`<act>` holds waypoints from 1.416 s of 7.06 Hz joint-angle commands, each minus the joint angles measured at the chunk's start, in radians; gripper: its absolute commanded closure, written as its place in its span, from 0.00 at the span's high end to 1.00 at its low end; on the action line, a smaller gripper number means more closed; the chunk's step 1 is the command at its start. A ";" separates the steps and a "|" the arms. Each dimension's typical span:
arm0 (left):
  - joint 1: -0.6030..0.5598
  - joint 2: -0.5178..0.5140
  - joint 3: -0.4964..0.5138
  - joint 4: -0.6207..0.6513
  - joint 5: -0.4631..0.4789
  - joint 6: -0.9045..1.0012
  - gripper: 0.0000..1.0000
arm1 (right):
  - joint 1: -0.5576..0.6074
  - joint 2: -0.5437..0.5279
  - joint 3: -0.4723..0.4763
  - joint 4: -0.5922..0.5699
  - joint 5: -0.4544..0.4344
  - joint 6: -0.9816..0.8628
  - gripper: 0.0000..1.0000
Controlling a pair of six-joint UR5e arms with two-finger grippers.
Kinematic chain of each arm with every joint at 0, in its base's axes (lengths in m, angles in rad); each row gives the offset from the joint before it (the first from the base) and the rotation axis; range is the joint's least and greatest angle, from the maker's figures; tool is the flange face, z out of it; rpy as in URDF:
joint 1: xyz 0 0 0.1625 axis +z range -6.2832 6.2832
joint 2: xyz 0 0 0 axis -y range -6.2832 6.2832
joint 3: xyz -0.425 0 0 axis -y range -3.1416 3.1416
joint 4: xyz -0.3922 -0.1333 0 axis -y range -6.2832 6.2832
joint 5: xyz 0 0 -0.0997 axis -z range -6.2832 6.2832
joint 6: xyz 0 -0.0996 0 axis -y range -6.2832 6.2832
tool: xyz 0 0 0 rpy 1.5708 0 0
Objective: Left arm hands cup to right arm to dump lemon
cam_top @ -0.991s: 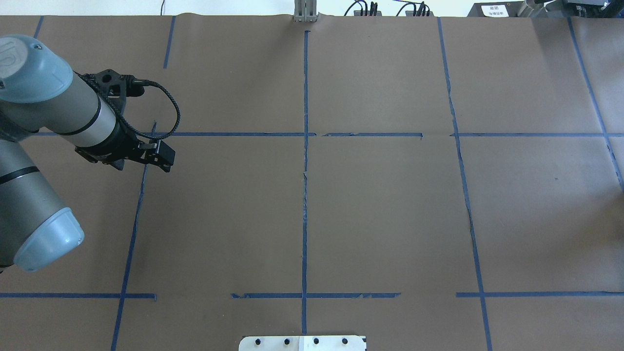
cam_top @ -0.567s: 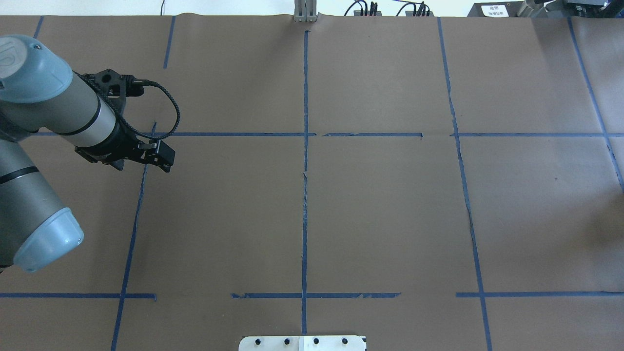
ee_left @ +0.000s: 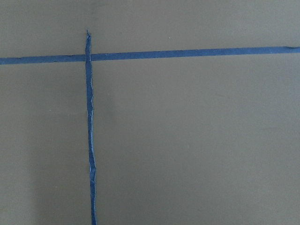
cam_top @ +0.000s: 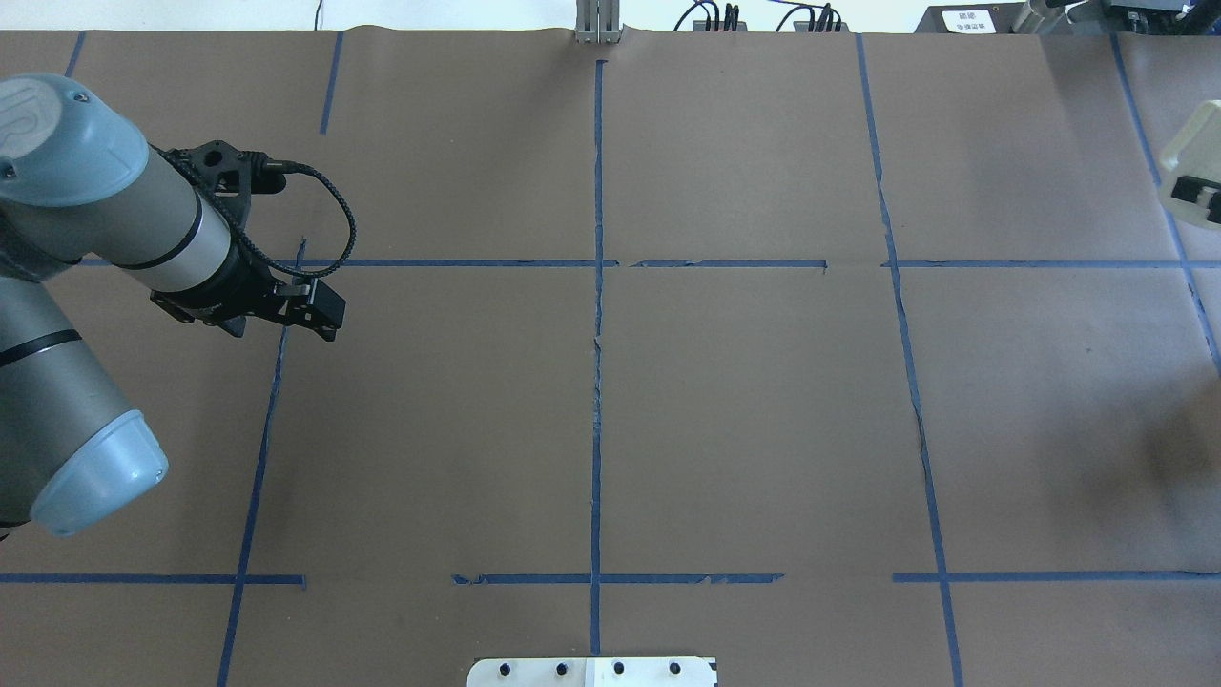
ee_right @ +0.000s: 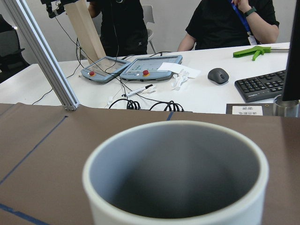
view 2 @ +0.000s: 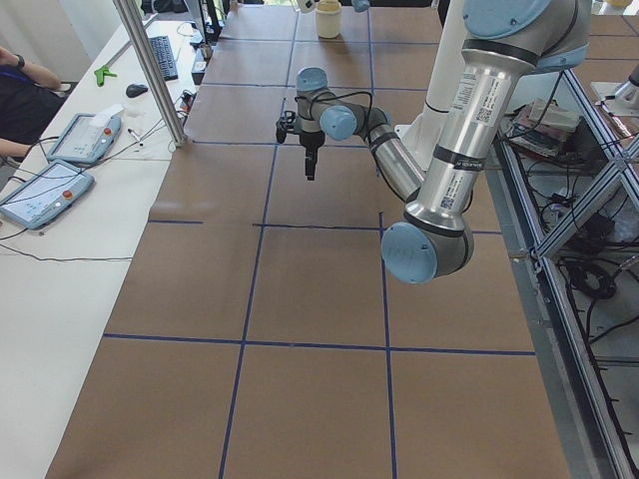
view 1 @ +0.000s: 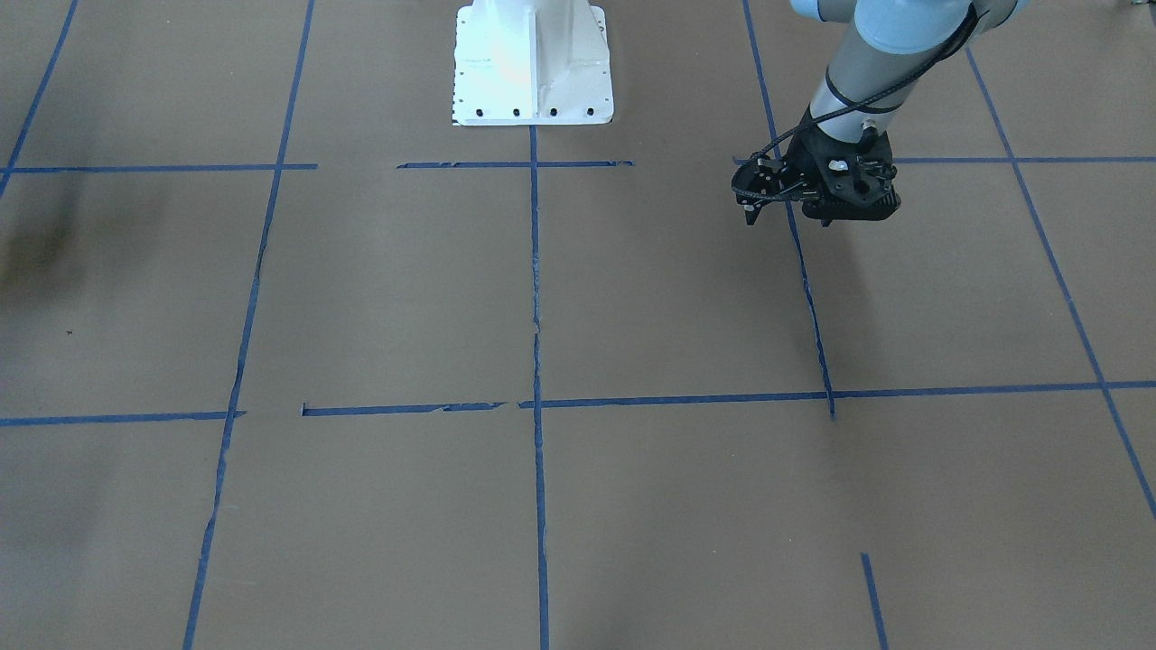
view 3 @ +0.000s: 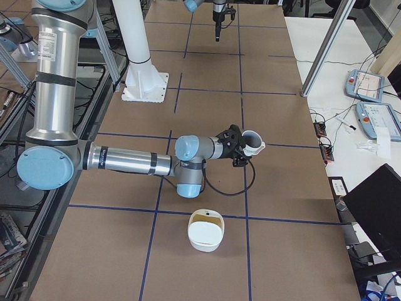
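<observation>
If you look from the white pedestal (view 3: 145, 88) toward the robot's right end, you find the right gripper (view 3: 243, 146) at the cup (view 3: 253, 142). The cup lies tipped on its side, mouth turned away from the right arm (view 3: 125, 161). You cannot tell whether those fingers clamp it. On the pedestal's other side the left gripper (view 2: 310, 170) hangs pointing down, fingers wide open, holding nothing.

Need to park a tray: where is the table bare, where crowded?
Bare: the taped middle squares, from the white base plate to the far edge, beside the left arm. Crowded: the right end, with the right arm, the cup and a white container.
</observation>
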 commanded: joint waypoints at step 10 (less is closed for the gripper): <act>-0.062 -0.295 0.218 -0.001 -0.138 -0.302 1.00 | -0.821 0.603 -0.051 -0.569 -0.970 -0.352 0.33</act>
